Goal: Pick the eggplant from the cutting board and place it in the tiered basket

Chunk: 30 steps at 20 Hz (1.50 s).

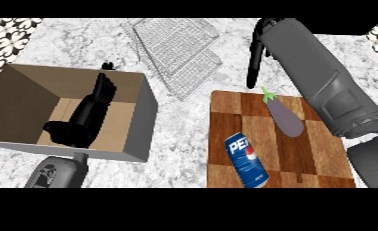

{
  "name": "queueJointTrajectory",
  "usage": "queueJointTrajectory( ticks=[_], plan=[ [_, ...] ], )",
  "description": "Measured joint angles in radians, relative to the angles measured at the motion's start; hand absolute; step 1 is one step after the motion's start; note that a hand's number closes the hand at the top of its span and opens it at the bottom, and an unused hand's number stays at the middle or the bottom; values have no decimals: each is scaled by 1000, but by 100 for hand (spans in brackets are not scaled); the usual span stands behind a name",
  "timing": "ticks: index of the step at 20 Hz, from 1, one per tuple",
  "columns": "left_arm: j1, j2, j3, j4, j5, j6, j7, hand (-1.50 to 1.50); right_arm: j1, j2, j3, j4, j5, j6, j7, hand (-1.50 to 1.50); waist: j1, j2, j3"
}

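Marbled grey table (pixel 184 140) carries a wooden cutting board (pixel 295 160) at the right, where a purple eggplant (pixel 286 117) lies beside a blue soda can (pixel 247 159) on its side. Behind them, the wire tiered basket (pixel 179 50) sits near the far edge. At left, the left hand (pixel 85 117) rests with straight fingers above an open cardboard box (pixel 140 120). The grey right forearm (pixel 317 80) crosses over the board's far corner; whether the right hand (pixel 255 62) is open cannot be told.

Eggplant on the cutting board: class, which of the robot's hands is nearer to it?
Right. The right hand hangs just above and left of the eggplant in the head view. The left hand is far to its left, over the cardboard box.
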Motion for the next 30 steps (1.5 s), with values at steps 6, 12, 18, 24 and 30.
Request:
queueJointTrajectory(
  ticks=[6, 12, 18, 24, 30],
  plan=[
    [-14, 3, 19, 21, 9, -11, 9, 0, -18, 43, 53, 107, 51, 48, -8, -150, -16, -3, -1],
    [-5, -2, 37, 38, 11, -20, -19, 0, -10, 72, 56, 181, 68, 59, -17, -150, -28, -10, 1],
    [6, -7, 43, 30, 2, -18, -18, 0, 18, 91, 71, 205, 97, 50, -27, -150, -35, -14, 1],
    [4, -15, 56, 48, -7, -17, -35, 0, 61, 95, 80, 215, 120, 40, -32, -150, -45, -17, 2],
    [14, -20, 63, 47, -19, -15, -46, 0, 94, 87, 81, 215, 137, 44, -53, -150, -54, -22, 3]
  ],
)
